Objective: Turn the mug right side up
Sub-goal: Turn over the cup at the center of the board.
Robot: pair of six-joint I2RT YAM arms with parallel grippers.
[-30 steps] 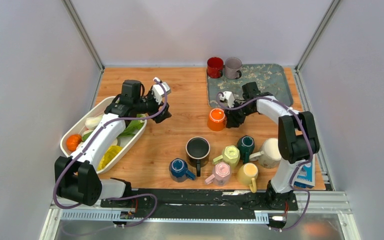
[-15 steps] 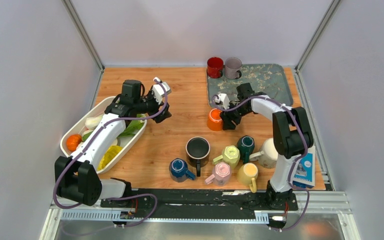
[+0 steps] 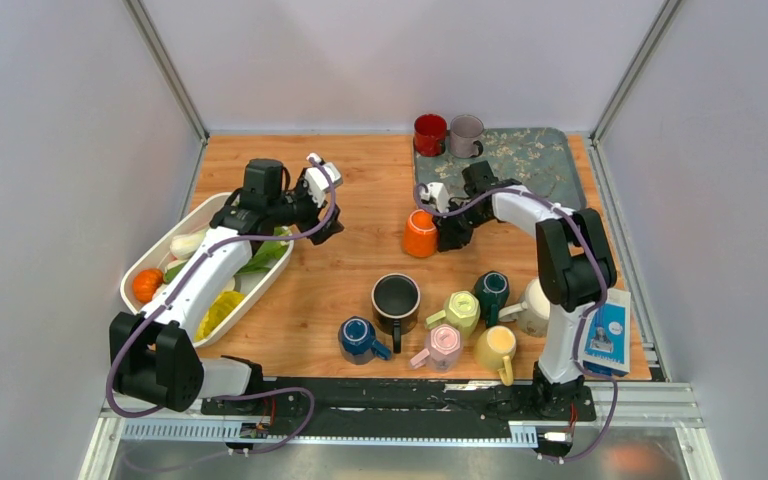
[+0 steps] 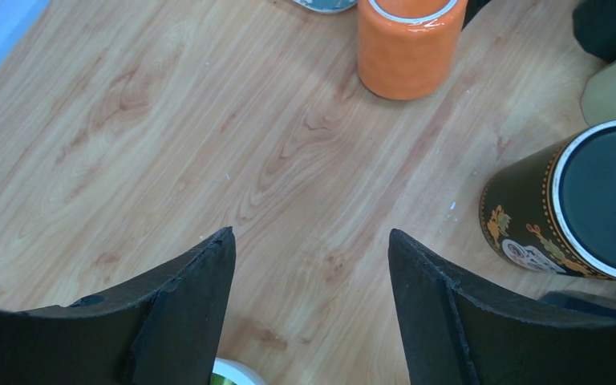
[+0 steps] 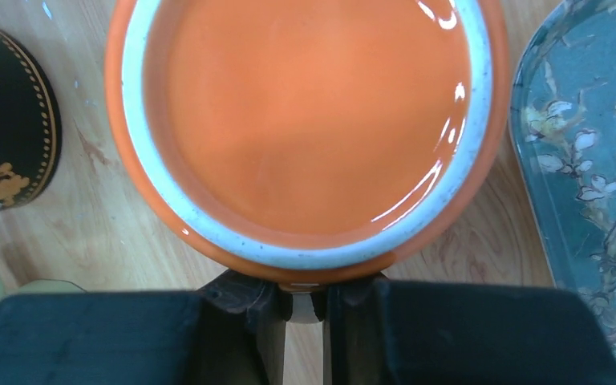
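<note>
**Top and wrist views.** At far left is a white basin [image 3: 258,295] of vegetables. The left gripper [image 4: 311,241] hangs over bare wood just right of the basin, fingers spread wide and holding nothing. At centre, the orange mug [image 3: 420,235] stands base-up on the wood, just left of the tray [image 3: 540,165] and on the far side of the black mug [image 3: 396,297]. The right gripper [image 5: 305,301] — clenched on the handle [image 5: 303,308] — reaches in from the orange mug's right side. A red mug [image 3: 429,133] and a grey mug [image 3: 465,134] stand mouth-up at the tray's far-left corner.
</note>
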